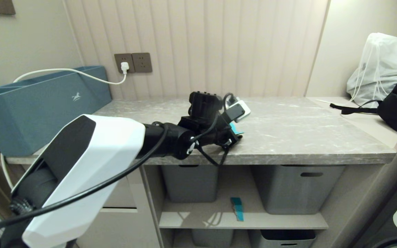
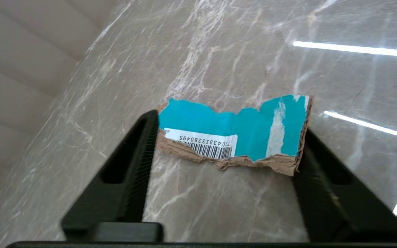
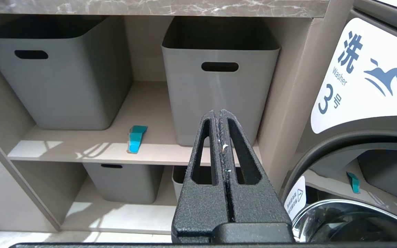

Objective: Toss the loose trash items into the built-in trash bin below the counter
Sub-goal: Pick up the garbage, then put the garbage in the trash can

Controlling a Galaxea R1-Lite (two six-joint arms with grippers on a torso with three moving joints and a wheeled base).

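Torn teal-blue cardboard scrap with a white barcode strip and ragged brown edges (image 2: 233, 136) sits directly between the two black fingers of the left gripper (image 2: 224, 162), a little right of centre in the left wrist view; its long axis runs across the gap from one finger to the other, so the jaws bear on its two short ends. The left-hand finger (image 2: 140, 155) lies against the scrap's left end and the right-hand finger (image 2: 317, 162) against its right end, so the pincer looks to be closing on the piece, spread only as wide as the scrap is long. Whether it already bears firmly I cannot tell. The scrap lies flat on the grey veined marble counter (image 2: 219, 51), printed face up. In the head view the white-and-black left arm reaches from the lower left to the frame's middle, and only a sliver of teal (image 1: 235, 130) shows past the gripper near the counter's front edge. Lower centre, a second small teal scrap (image 1: 237, 208) lies on the open shelf between grey plastic tubs with slot handles (image 1: 295, 187). The right gripper (image 3: 222, 137) hangs low before those shelves, fingers pressed together and empty; the left arm is plainly the one placed for this pickup. Part of the bin flap shows in the head view, left of the shelves.
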